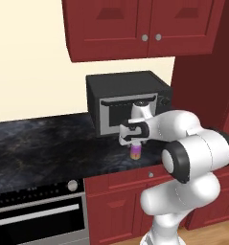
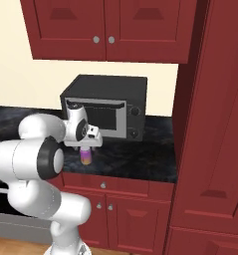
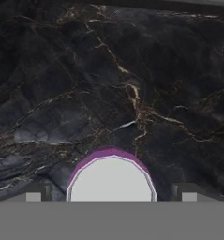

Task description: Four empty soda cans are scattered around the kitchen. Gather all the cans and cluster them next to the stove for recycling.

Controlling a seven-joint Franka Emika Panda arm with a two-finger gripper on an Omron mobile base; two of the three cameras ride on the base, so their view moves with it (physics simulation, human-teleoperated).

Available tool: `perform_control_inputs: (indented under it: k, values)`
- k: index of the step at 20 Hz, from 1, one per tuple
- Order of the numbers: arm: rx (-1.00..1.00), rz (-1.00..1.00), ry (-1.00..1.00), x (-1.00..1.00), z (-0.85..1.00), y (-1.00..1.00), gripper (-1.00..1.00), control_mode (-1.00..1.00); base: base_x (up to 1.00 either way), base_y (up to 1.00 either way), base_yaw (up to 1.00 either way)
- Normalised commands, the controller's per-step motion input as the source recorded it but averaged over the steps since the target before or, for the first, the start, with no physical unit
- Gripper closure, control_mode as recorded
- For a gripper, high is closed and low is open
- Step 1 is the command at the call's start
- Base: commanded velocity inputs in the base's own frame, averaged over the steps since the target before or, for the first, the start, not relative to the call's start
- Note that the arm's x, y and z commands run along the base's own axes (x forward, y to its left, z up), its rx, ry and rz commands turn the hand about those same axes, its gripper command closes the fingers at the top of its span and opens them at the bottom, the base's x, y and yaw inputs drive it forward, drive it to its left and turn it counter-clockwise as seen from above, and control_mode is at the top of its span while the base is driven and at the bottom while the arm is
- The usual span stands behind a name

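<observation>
A purple soda can (image 1: 135, 152) with a silver top and orange base band stands upright on the black marbled counter (image 1: 44, 143), near its front edge and in front of the microwave. My gripper (image 1: 135, 142) hangs straight above it, pointing down, fingers just over the can's top. In the right base view the can (image 2: 85, 157) shows under the gripper (image 2: 85, 148). In the hand view the can's silver top (image 3: 111, 180) lies between my two fingertips (image 3: 34, 196), with a gap on each side; the gripper (image 3: 111, 196) is open. The stove is out of view.
A black microwave (image 1: 128, 103) stands on the counter right behind the can. Dark red upper cabinets (image 1: 144, 26) hang above. A tall red cabinet (image 2: 210, 124) walls off the right. A black oven front (image 1: 34, 215) sits at lower left below the counter.
</observation>
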Motion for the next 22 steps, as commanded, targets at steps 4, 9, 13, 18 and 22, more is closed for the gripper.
perform_control_inputs:
  k: [4, 9, 13, 18, 22]
  values:
    - [0.0, 0.0, 0.0, 0.07, -0.08, 0.0, -1.0, -1.0, 0.0, 0.0, 0.0]
    - [0.0, 0.0, 0.01, 0.0, -0.11, 0.0, -1.0, -1.0, 0.0, 0.0, 0.0]
    - [0.0, 0.0, 0.0, 0.0, -0.11, 0.0, -1.0, -1.0, 0.0, 0.0, 0.0]
    - [0.0, 0.0, 0.01, -0.01, -0.06, -0.02, -1.0, -1.0, 0.0, 0.0, 0.0]
    - [0.0, 0.0, 0.03, -0.05, -0.09, -0.06, -1.0, -1.0, 0.0, 0.0, 0.0]
